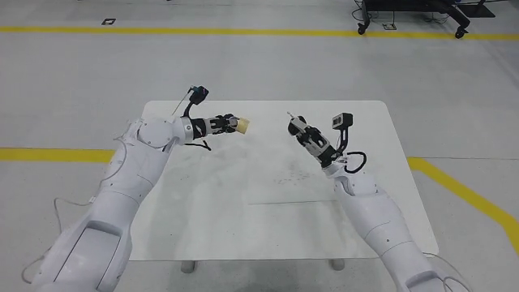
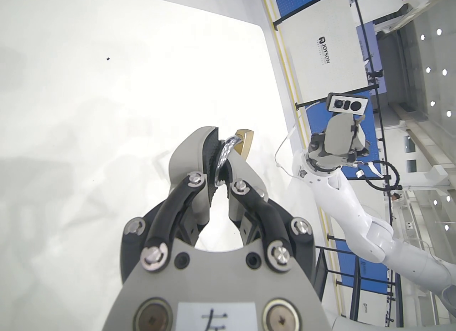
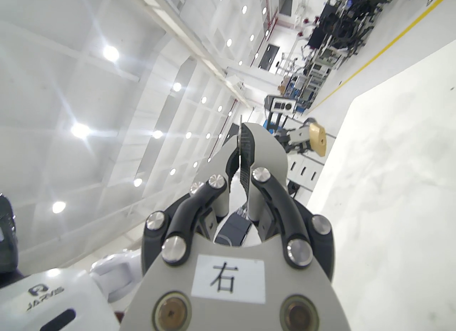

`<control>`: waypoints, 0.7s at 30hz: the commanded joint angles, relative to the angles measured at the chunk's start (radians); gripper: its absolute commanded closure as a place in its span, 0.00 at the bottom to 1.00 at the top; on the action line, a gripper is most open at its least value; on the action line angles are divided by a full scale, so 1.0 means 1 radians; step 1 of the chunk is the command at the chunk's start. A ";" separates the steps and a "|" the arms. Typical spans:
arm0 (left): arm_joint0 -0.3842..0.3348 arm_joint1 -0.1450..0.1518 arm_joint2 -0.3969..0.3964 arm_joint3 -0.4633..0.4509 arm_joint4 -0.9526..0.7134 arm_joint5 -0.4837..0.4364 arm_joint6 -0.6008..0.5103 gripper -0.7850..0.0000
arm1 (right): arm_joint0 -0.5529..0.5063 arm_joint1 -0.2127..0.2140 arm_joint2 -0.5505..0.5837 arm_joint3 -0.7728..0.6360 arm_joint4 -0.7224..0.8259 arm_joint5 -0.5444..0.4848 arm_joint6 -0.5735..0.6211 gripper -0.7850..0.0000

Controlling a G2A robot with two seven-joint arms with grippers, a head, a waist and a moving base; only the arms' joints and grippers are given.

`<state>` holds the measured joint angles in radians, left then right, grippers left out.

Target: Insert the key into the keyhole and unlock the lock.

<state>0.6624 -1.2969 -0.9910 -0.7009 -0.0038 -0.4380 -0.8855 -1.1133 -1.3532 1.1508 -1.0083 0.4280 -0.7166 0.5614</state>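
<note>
In the left wrist view the lock (image 2: 245, 140) is mostly hidden behind the left gripper (image 2: 224, 147), with little more than a brass corner showing. The key (image 3: 241, 126) sits edge-on in the right gripper (image 3: 243, 135), so its shape cannot be told. In the top view it is a sliver at 11 o'clock from that gripper, too small to make out.

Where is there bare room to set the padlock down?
Crowded: between the padlock in the left gripper and the key in the right gripper. Bare: the white table from there to its near edge, and the far strip.
</note>
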 commanded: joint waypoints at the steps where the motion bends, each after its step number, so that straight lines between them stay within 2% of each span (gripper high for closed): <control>1: 0.024 -0.003 -0.011 -0.015 -0.100 -0.022 -0.063 1.00 | 0.011 -0.002 -0.013 -0.016 -0.093 0.000 -0.058 1.00; 5: 0.025 -0.021 -0.014 0.002 -0.302 -0.046 -0.230 1.00 | 0.026 -0.005 -0.024 -0.045 -0.243 -0.008 -0.146 1.00; 8: 0.000 -0.038 0.002 0.038 -0.370 -0.057 -0.293 1.00 | 0.042 -0.006 -0.022 -0.055 -0.276 -0.020 -0.169 1.00; 13: -0.044 -0.062 0.034 0.109 -0.400 -0.065 -0.335 1.00 | 0.097 -0.010 -0.025 -0.021 -0.330 -0.018 -0.188 1.00; 21: -0.101 -0.089 0.052 0.203 -0.444 -0.062 -0.374 1.00 | 0.152 -0.022 -0.080 0.003 -0.393 0.026 -0.122 1.00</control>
<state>0.5669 -1.3840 -0.9395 -0.5075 -0.4438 -0.4995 -1.2564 -0.9631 -1.3737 1.0743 -1.0075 0.0312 -0.6920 0.4327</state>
